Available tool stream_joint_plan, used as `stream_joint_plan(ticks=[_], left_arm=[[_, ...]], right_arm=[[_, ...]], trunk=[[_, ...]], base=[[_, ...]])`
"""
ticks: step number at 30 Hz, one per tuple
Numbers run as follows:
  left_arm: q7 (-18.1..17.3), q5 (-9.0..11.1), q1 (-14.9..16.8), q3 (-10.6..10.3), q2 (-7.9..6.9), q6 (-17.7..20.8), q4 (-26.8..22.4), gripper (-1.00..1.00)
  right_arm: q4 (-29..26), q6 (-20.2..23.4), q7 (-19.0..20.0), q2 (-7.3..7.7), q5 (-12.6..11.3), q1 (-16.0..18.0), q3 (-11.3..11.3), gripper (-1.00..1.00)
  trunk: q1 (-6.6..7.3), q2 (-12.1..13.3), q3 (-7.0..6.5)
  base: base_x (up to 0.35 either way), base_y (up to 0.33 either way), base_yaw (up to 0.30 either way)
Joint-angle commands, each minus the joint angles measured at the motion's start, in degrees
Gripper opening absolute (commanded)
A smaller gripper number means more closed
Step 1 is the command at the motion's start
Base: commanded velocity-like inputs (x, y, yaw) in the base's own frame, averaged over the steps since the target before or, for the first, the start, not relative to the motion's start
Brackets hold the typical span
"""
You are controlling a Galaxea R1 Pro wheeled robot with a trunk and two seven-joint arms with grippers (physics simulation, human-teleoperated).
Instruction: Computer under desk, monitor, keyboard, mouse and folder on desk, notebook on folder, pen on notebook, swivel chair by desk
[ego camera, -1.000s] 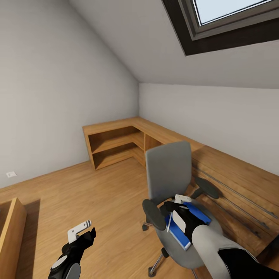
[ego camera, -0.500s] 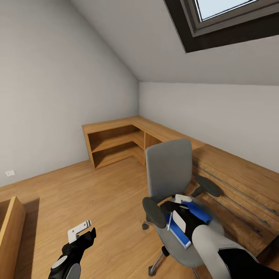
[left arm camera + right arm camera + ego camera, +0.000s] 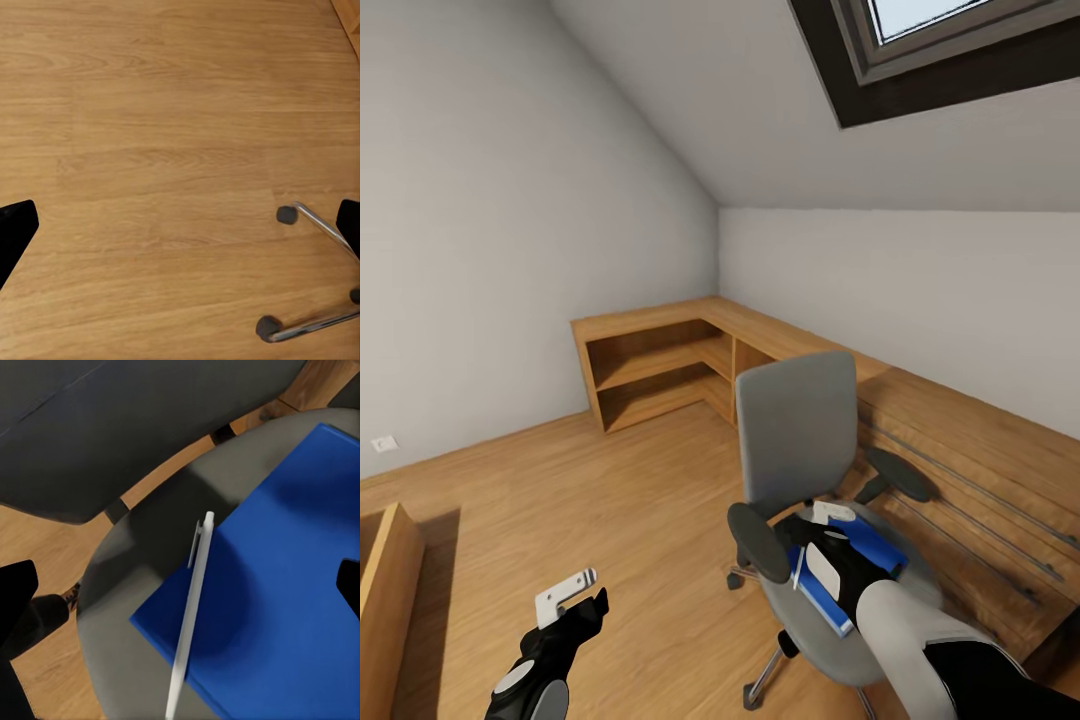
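Right wrist view: the right claw is spread just above the folder, which lies on the chair seat with the pen across it. Nothing is moved yet. The left claw, also spread, hangs over bare floor.

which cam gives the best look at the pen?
Right wrist view: the pen lies close up across the near edge of the blue folder on the chair seat, clip and tip distinguishable. In the head view it is a thin pale sliver beside the right gripper. The left wrist view looks at floor and chair castors.
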State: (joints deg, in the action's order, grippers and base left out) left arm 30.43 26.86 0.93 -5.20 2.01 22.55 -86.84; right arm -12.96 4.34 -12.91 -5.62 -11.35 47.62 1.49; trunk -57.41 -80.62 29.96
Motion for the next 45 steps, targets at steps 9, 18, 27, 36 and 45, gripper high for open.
stream_joint_plan(ticks=[9,18,27,36,45], left_arm=[[0.56,0.47,0.04,-0.16,0.02,0.17,-0.08,1.0],[0.68,0.24,0.05,-0.15,1.49,0.36,-0.08,1.0],[0.69,0.25,0.04,-0.08,1.76,0.23,-0.08,1.0],[0.38,0.18,0.04,-0.16,1.69,0.21,0.21,1.0],[0.31,0.07,0.04,-0.16,1.61,0.28,0.18,1.0]], right_arm=[[-0.13,0.32,-0.28,0.08,-0.34,0.01,0.18,1.0],[-0.13,0.32,-0.28,0.09,-0.34,0.01,0.18,1.0],[-0.13,0.32,-0.28,0.09,-0.34,0.01,0.19,1.0],[-0.17,0.32,-0.28,0.14,-0.34,0.01,0.18,1.0],[-0.2,0.34,-0.28,0.09,-0.34,0.01,0.19,1.0]], trunk=[[-1.98,-3.66,1.68],[-3.96,-7.27,3.3],[-5.5,-10.08,4.55],[-5.5,-10.08,4.55],[-5.5,-10.08,4.55]], base=[[0.0,0.0,0.0],[0.0,0.0,0.0],[0.055,-0.074,0.0],[0.018,-0.013,0.0],[0.101,0.0,0.0]])
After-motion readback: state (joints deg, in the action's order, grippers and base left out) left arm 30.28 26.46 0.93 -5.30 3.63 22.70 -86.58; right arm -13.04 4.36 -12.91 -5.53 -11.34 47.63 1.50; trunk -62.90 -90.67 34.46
